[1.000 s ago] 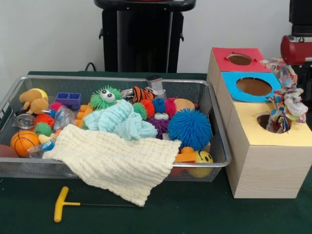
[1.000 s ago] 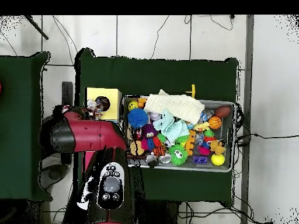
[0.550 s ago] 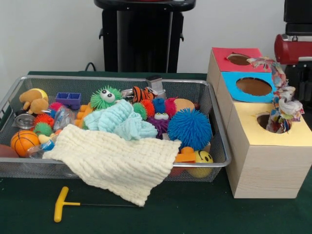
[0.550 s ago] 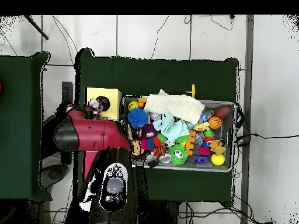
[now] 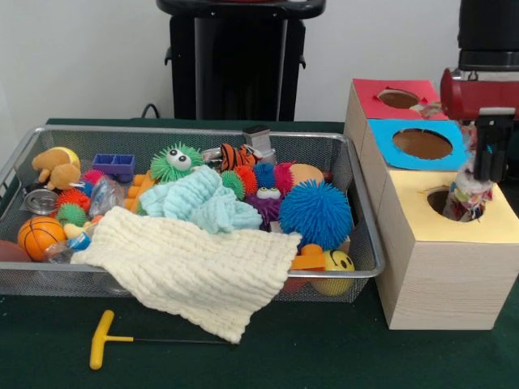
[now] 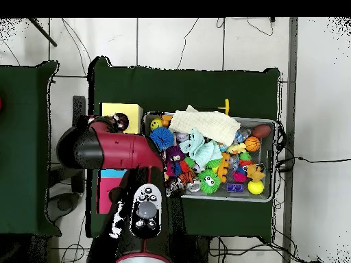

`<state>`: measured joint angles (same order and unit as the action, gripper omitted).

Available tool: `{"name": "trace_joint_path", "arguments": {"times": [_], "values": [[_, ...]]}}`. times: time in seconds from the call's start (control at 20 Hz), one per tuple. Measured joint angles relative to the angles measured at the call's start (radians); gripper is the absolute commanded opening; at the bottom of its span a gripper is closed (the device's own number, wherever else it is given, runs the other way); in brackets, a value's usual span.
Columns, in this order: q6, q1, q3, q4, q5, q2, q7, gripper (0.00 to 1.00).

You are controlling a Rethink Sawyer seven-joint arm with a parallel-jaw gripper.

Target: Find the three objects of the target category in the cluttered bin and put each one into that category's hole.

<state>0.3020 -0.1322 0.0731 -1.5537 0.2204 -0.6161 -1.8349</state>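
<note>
you saw the hand (image 5: 486, 166) move sideways, clamped on the rag toy (image 5: 462, 198), with the yellow hole (image 5: 448, 203) below it.

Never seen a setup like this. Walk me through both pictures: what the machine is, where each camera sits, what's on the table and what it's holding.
The machine is a red and black robot arm with a gripper. One camera faces it across the table; the other looks straight down. On the green table stands a wire-mesh bin crowded with toys: a spiky blue ball, a small basketball, a cream cloth draped over the rim. A yellow-handled tool lies in front. Beside the bin is a wooden box with red, blue and yellow hole panels. The gripper is moving a colourful rope toy over the yellow hole.
</note>
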Motion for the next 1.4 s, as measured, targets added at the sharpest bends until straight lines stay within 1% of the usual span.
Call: {"name": "trace_joint_path", "arguments": {"times": [0.4,0.85,1.25,1.4], "values": [[0.000,0.031,-0.003,0.031,-0.001,0.042,0.000,0.00],[0.000,0.040,-0.012,0.041,-0.002,0.056,0.000,0.00],[0.002,0.043,-0.014,0.041,-0.002,0.050,0.000,0.00],[0.035,0.056,-0.015,0.041,-0.002,0.017,0.000,0.00]]}}
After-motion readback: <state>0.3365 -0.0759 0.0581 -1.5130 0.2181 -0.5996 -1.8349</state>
